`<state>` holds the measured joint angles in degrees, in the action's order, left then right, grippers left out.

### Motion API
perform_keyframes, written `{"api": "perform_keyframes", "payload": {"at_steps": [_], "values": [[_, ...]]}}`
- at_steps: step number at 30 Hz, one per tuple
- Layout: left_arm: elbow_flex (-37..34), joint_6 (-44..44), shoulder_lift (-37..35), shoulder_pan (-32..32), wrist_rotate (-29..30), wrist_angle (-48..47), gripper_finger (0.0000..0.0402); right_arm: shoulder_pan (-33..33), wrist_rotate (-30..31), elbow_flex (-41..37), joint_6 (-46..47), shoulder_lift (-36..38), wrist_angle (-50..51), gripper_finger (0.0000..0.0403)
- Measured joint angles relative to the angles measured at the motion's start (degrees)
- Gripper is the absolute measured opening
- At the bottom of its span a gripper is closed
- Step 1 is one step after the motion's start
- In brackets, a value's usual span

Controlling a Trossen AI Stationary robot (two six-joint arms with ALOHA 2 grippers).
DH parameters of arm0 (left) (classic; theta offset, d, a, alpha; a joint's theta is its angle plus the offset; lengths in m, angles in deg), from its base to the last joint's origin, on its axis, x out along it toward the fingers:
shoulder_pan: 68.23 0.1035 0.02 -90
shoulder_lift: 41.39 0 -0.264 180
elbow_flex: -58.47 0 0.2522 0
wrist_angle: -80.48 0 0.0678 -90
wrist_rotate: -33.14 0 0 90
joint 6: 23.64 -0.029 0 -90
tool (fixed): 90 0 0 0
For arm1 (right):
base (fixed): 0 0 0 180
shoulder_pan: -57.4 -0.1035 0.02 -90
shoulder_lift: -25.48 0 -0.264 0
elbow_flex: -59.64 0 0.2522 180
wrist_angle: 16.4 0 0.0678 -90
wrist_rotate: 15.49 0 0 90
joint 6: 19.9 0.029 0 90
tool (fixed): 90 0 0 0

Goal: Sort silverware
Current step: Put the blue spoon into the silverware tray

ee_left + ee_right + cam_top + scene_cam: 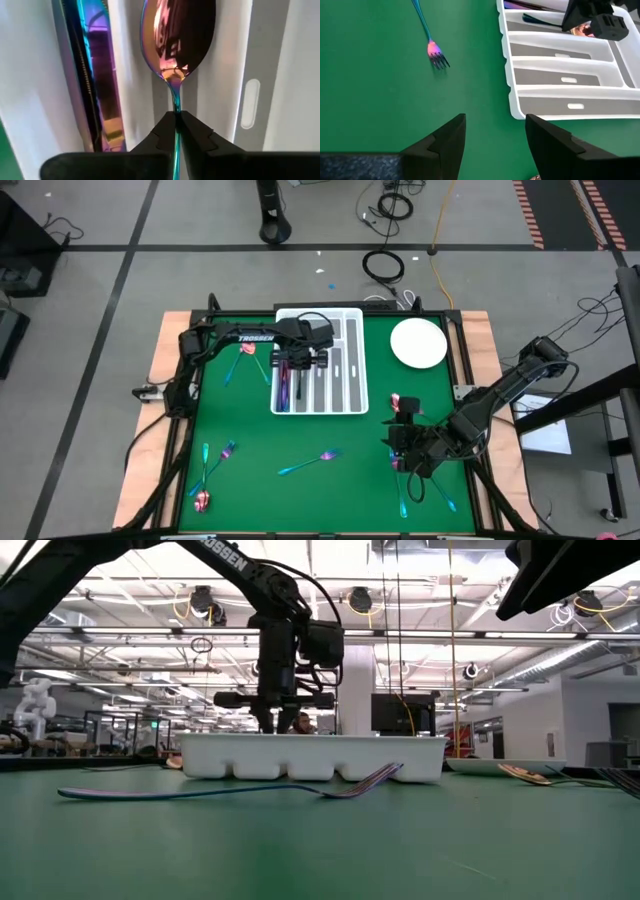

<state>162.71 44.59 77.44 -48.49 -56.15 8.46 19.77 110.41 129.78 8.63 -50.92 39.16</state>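
My left gripper [303, 365] hangs over the white tray [350, 395], fingers pointing down, shut on an iridescent spoon [175, 35] whose bowl is down in a compartment. The compartment beside it holds dark iridescent pieces [100, 75], also seen in the high view as pieces in the tray [284, 385]. Loose silverware lies flat on the green mat: a fork [310, 463], pieces near the left edge [215, 455], pieces left of the tray [237, 365], and pieces by my right arm [430, 490]. My right gripper [495, 135] is open, well above the mat, right of the table's centre. My left gripper [176, 117] pinches the spoon's thin neck [176, 102], just behind the bowl, between its two fingertips. The fingers come from above and lie along the handle, which runs back between them. The bowl points down into the tray compartment; whether it touches the floor I cannot tell.
A round white plate [418, 343] sits at the far right beside the tray. In the right wrist view a fork [435, 52] lies on the mat left of the tray's wall [512, 75]. Open green mat stretches between the tray and the near edge.
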Motion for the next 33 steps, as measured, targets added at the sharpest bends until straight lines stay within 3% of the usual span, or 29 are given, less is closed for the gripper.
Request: {"api": "perform_keyframes", "payload": {"at_steps": [13, 18, 28, 33], "values": [[0.0, -1.67, 0.0, -0.04, 0.22, -0.08, 0.0081, 0.0, 0.02, 0.0, -1.76, -0.02, -1.36, 0.0194], [2.37, -7.62, -0.97, 0.66, -0.02, -1.79, 0.0096, 0.0, 0.02, 0.0, -2.2, -0.02, -1.33, 0.0194], [5.42, -16.13, -11.21, 2.07, 3.09, -7.09, 0.0098, 0.02, 0.02, -0.02, -2.47, -0.07, -1.3, 0.0194], [5.42, -14.62, -18.07, 3.32, 9.48, -16.29, 0.0098, 0.02, 0.06, -0.02, -2.66, -0.05, -1.33, 0.0194]]}}
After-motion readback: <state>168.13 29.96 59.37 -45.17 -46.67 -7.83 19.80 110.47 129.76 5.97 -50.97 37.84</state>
